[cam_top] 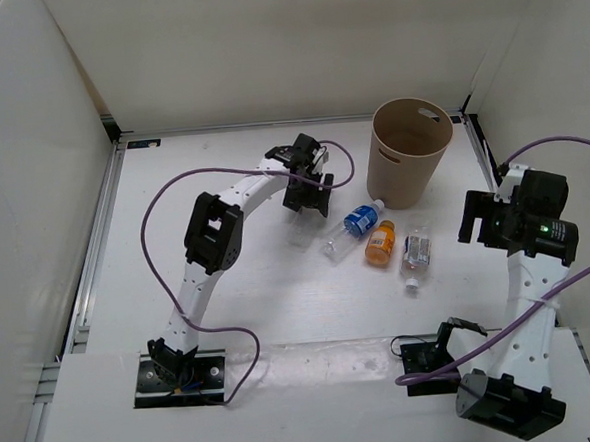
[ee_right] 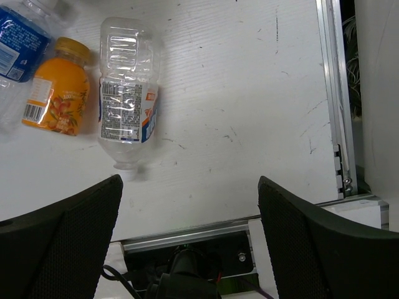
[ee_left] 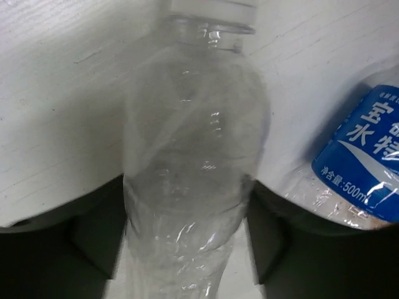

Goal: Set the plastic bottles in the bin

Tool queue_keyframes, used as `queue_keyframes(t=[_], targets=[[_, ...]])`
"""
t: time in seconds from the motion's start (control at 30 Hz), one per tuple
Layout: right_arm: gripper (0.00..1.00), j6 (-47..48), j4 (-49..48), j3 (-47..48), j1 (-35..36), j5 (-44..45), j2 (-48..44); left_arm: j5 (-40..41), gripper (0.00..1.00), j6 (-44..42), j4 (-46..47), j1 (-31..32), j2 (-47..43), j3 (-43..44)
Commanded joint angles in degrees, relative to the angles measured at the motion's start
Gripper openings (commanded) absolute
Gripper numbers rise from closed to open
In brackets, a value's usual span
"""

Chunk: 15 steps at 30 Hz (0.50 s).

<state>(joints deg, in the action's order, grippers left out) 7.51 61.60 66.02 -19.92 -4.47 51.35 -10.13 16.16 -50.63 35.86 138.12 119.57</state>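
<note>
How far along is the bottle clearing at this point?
Done: nothing yet, no bottle shows in the bin. In hand: the left gripper is closed around a clear bottle. Remaining: the blue-label bottle, orange bottle and labelled clear bottle. The right gripper is open and empty.

1. Bin (cam_top: 409,152): tan, round, tapered, upright at far right, oval cut-outs near rim.
2. Blue-label bottle (cam_top: 363,218): clear, on its side, white cap towards bin.
3. Orange bottle (cam_top: 380,244): short, on its side, just right of blue-label bottle.
4. Labelled clear bottle (cam_top: 415,254): lying flat, white cap pointing nearward.
5. Unlabelled clear bottle (ee_left: 193,156): crinkled, white cap, pinched between left gripper (ee_left: 187,205) fingers.
</note>
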Motion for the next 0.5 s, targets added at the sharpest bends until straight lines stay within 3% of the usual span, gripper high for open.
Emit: queue_keyframes(t=[0.0, 0.17, 0.23, 0.37, 0.47], targets=[[0.9, 0.2, -0.2, 2.5, -0.3, 0.7, 0.3, -1.5, 0.72, 1.1, -3.1, -0.2, -0.4, 2.5], [0.9, -0.1, -1.5, 2.2, -0.5, 0.5, 0.9, -0.7, 0.48, 1.8, -3.9, -3.1, -2.3, 3.8], [0.9, -0.7, -2.0, 1.7, -0.4, 0.6, 1.1, 0.2, 0.41, 2.5, -5.2, -4.2, -3.1, 8.6], [0.9, -2.5, -3.8, -0.2, -0.7, 1.1, 1.2, 2.9, 0.38, 2.7, -5.5, -7.7, -6.5, 18.0], [0.9, -3.5, -5.3, -1.3, -1.1, 1.1, 1.5, 5.3, 0.38, 3.0, 3.7, -9.1, -12.0, 17.6]])
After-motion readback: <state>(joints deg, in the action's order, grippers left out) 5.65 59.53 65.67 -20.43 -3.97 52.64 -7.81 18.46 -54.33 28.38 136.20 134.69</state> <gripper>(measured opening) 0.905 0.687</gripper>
